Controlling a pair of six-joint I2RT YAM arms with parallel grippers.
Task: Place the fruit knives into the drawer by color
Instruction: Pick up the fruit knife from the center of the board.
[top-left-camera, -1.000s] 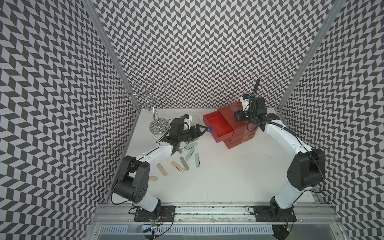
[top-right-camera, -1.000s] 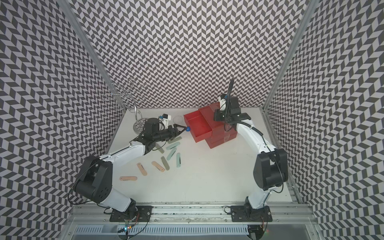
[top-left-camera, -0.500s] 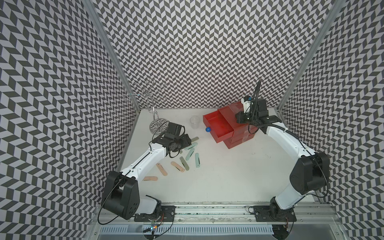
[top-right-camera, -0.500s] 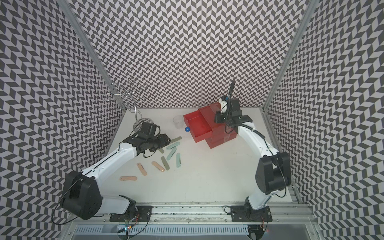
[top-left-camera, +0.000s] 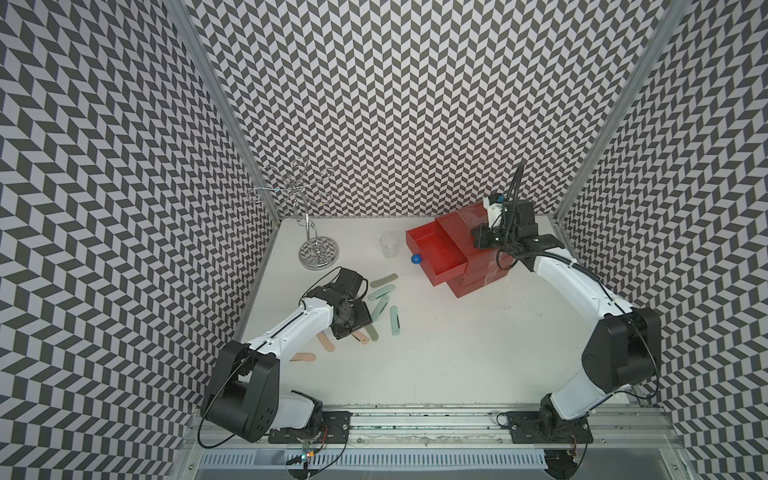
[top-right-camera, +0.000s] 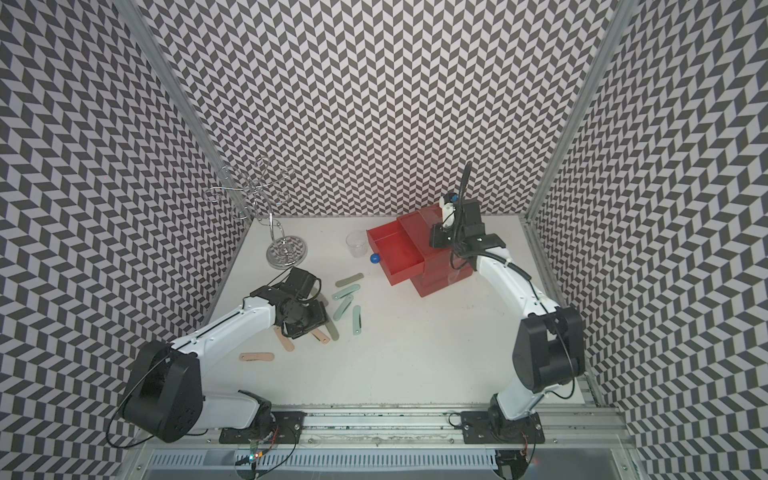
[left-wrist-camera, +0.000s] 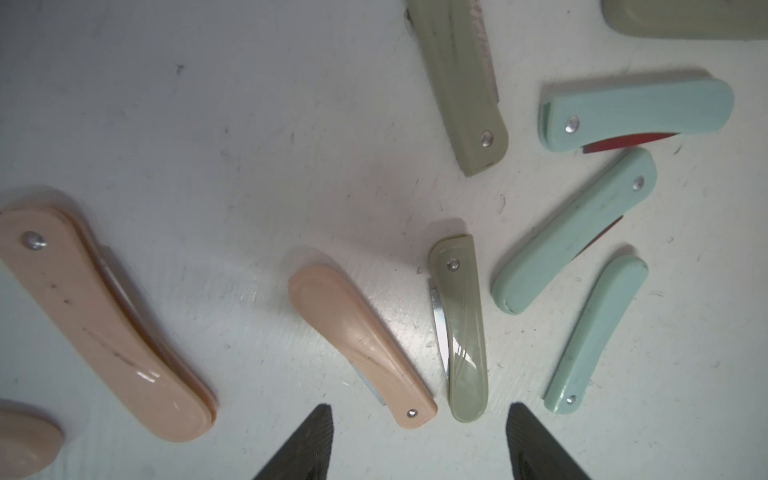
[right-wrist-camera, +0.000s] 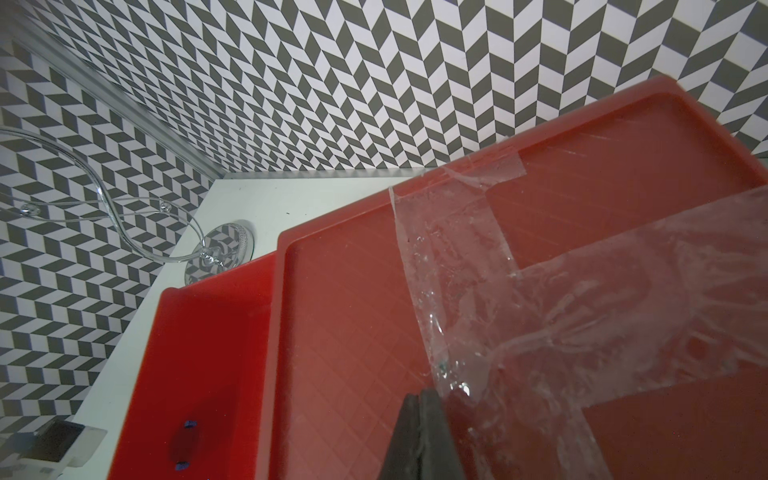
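Several fruit knives lie in a loose group on the white table. Three are peach (left-wrist-camera: 361, 345) (left-wrist-camera: 104, 328) (top-left-camera: 302, 356), three grey-olive (left-wrist-camera: 461, 328) (left-wrist-camera: 461, 83) (top-left-camera: 384, 280), three mint (left-wrist-camera: 636, 116) (left-wrist-camera: 577, 228) (left-wrist-camera: 598, 328). My left gripper (left-wrist-camera: 419, 415) (top-left-camera: 351, 328) points down over them, open. One peach and one olive knife end lie between its fingertips, untouched. The red drawer box (top-left-camera: 478, 274) stands back right, its top drawer (top-left-camera: 432, 253) pulled out and empty, blue knob (top-left-camera: 416, 259) in front. My right gripper (right-wrist-camera: 422, 392) (top-left-camera: 484, 239) is shut, tips on the box's taped top.
A chrome wire stand (top-left-camera: 318, 251) sits in the back left corner. A clear plastic cup (top-left-camera: 389, 245) stands just left of the open drawer. Patterned walls close in the left, back and right sides. A metal rail (top-left-camera: 415, 415) runs along the front edge.
My left arm has pulled away from the drawer's knob and swung back over the knives, now pointing down, its jaws slightly narrower. The right gripper has stayed on the box top.
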